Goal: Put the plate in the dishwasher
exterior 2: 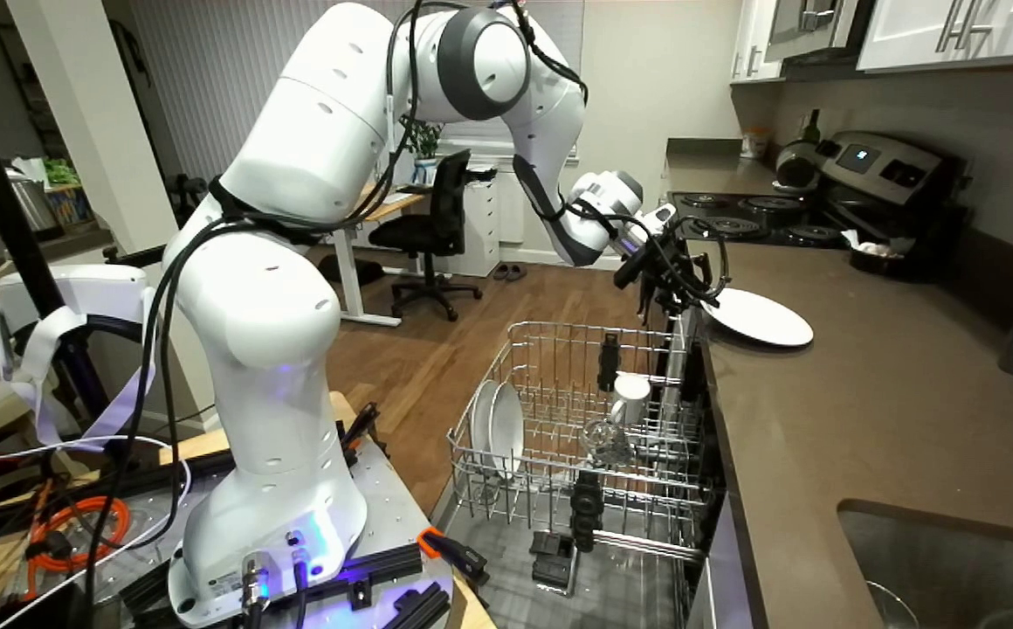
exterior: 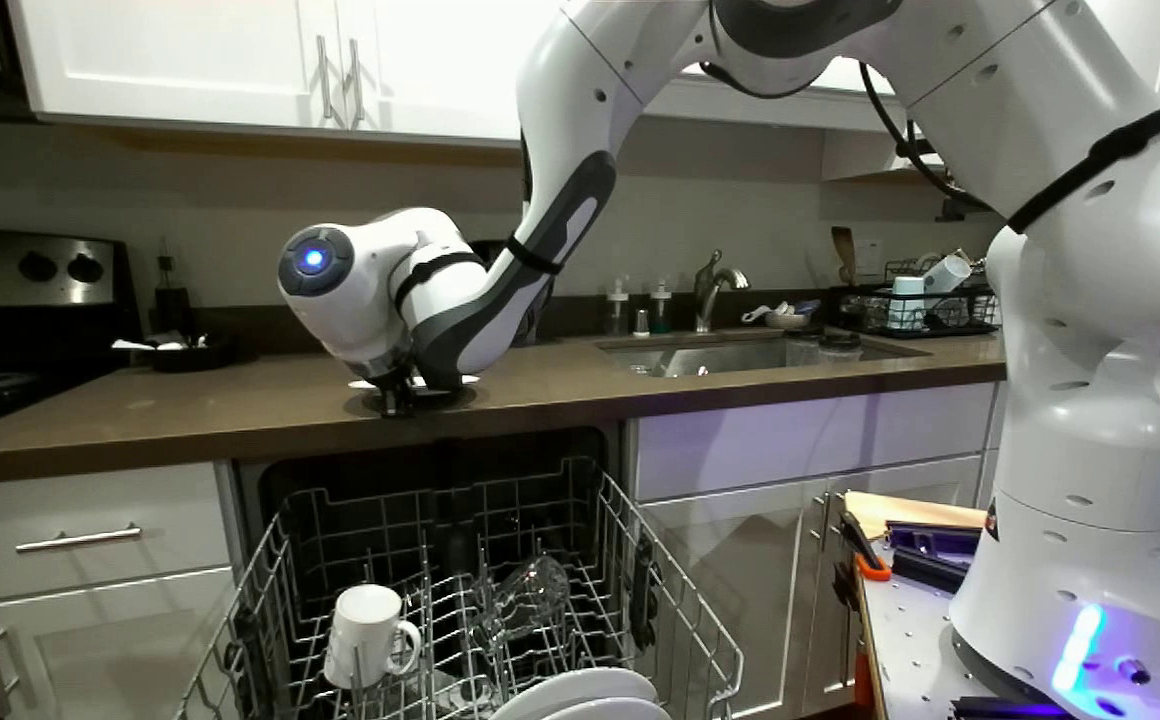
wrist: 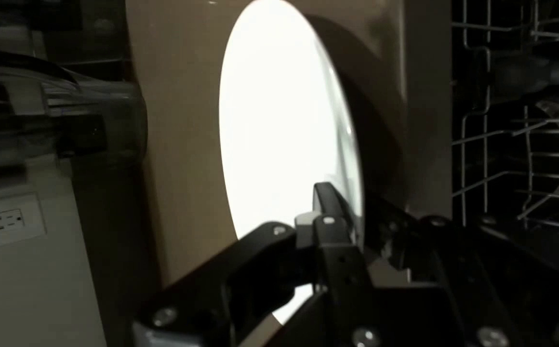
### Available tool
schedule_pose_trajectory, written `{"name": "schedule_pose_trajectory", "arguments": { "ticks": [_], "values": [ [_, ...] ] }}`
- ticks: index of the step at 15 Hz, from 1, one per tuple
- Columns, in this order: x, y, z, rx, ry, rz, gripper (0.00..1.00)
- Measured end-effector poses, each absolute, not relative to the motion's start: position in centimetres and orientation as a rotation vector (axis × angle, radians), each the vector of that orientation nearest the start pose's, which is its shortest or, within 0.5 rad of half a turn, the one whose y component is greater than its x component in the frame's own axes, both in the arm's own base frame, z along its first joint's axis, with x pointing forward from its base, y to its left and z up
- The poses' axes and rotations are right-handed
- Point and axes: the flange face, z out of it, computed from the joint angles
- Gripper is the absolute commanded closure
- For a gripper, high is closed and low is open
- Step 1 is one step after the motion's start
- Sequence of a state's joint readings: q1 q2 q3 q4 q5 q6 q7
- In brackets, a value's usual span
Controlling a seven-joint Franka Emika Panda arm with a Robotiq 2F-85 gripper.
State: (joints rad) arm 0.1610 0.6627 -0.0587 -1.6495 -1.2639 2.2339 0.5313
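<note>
The white round plate (exterior 2: 761, 318) is tilted at the front of the brown counter, with a shadow beneath it. It also shows in the wrist view (wrist: 279, 115) and as a thin white sliver in an exterior view (exterior: 361, 384). My gripper (wrist: 356, 205) has one finger over the plate's face and the other, in shadow, behind its rim; it appears shut on the rim. The gripper shows in both exterior views (exterior: 398, 396) (exterior 2: 690, 299), above the counter's front edge. The dishwasher (exterior: 530, 450) is open below the counter, its wire rack (exterior 2: 559, 328) pulled out.
In the rack are a white mug (exterior: 365, 630) (exterior 2: 630, 395), a clear glass (exterior: 538, 592) and two white plates (exterior 2: 506, 428) standing upright. The counter edge (exterior: 560, 414) overhangs the dishwasher. A sink (exterior: 710, 358), a stove (exterior 2: 733, 218) and a black bowl (exterior 2: 878, 260) are nearby.
</note>
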Motion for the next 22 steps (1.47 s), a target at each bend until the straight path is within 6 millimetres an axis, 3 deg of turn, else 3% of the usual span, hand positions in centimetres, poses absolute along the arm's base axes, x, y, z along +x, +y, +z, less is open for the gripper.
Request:
{"name": "schedule_pose_trajectory", "arguments": {
  "ticks": [5,11,17,22],
  "values": [
    [67.8,4.9,25.9,2.088,0.528,0.3,0.92],
    [64.1,6.5,26.5,2.015,0.522,0.347,0.92],
    [58.4,9.4,27.7,1.99,0.55,0.347,0.92],
    [52.4,12.0,29.3,2.002,0.612,0.353,0.92]
  ]
}}
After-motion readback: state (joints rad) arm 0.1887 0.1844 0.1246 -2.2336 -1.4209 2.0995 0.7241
